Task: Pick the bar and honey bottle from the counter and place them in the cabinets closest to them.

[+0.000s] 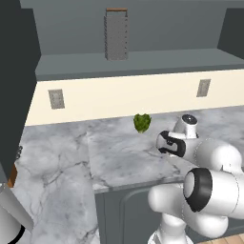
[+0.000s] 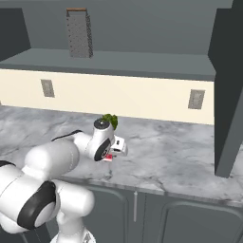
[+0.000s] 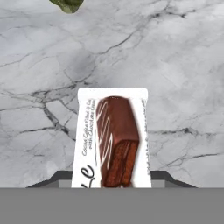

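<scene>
Gripping the bar (image 3: 113, 139) at its near end, my pincer (image 3: 111, 181) is closed on the wrapper, fingertips (image 3: 54, 178) showing dark on either side of it at the bottom of the hand view. The bar runs up the middle of that frame, white wrapper with a chocolate picture, over the marbled counter (image 3: 175, 65). A green leafy lump (image 3: 68, 4) sits at the top edge, left of centre. In the right base view my pincer (image 2: 114, 153) is low over the counter (image 2: 180, 156) at centre frame, a bit of red wrapper (image 2: 108, 158) beneath it, leafy lump (image 2: 110, 120) just behind. A grater (image 2: 79, 33) stands on the shelf, upper left. Left base view: leafy lump (image 1: 141, 122) at centre, grater (image 1: 116, 34) above.
</scene>
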Tool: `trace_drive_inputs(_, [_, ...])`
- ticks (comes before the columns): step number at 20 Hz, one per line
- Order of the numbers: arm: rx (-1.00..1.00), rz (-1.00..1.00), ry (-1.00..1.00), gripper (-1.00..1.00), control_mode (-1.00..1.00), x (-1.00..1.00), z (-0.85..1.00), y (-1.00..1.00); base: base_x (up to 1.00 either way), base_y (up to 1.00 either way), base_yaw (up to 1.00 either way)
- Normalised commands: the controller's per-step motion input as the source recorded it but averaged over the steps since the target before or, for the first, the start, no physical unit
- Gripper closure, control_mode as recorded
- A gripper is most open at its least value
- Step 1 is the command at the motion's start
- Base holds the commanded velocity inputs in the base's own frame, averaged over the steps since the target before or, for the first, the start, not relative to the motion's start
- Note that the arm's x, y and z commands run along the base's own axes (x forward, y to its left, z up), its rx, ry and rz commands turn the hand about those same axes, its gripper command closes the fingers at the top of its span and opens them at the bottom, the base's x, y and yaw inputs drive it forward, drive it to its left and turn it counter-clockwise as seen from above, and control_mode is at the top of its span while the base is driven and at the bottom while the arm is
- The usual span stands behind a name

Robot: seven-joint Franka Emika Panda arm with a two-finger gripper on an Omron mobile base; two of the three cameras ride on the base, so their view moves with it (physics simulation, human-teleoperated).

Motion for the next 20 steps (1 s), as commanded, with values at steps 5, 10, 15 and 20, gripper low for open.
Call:
trace_drive_inputs(5, [0.04, -0.01, 0.00, 1.00, -1.00, 0.00, 0.52, -0.09, 0.00, 0.00, 0.00])
trace_drive_inputs(10, [0.03, 0.00, 0.00, 1.00, -1.00, 0.00, 0.50, -0.05, 0.00, 0.00, 0.00])
trace_drive_inputs(15, [0.01, -0.01, -0.02, 1.00, -1.00, -0.08, 0.46, -0.01, 0.00, 0.00, 0.00])
trace_drive_inputs(20, [0.00, -0.02, -0.05, 1.00, -1.00, -0.18, 0.42, 0.00, 0.00, 0.00, 0.00])
